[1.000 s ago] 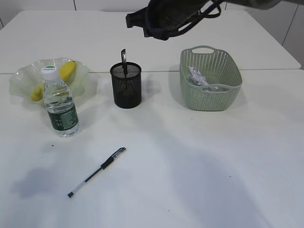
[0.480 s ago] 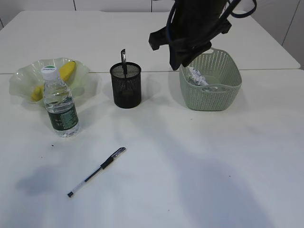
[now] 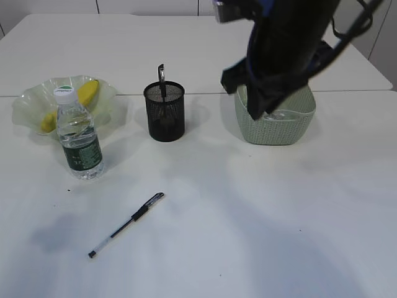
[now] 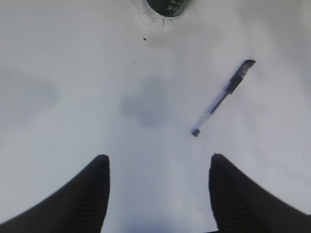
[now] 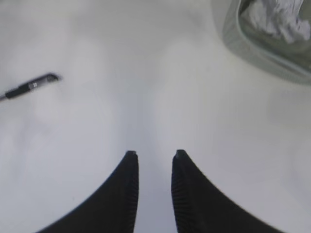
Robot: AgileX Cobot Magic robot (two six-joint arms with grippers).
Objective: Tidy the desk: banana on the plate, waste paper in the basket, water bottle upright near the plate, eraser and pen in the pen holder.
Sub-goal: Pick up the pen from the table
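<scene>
Pen (image 3: 126,225) lies flat on the table (image 3: 260,236), well clear of the pen holder (image 3: 164,112). Bottle (image 3: 79,133) upright beside the plate (image 3: 28,105). Right arm (image 3: 285,49) blocks the basket (image 3: 279,127). Left gripper (image 4: 158,167) jaws wide, empty; right gripper (image 5: 153,158) jaws narrowly apart, empty.

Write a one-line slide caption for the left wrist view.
Open left gripper hovers above the white table, a capped pen lying ahead to its right.

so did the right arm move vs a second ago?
Yes. The right arm swung rightward and down, from above the pen holder to in front of the basket.
</scene>
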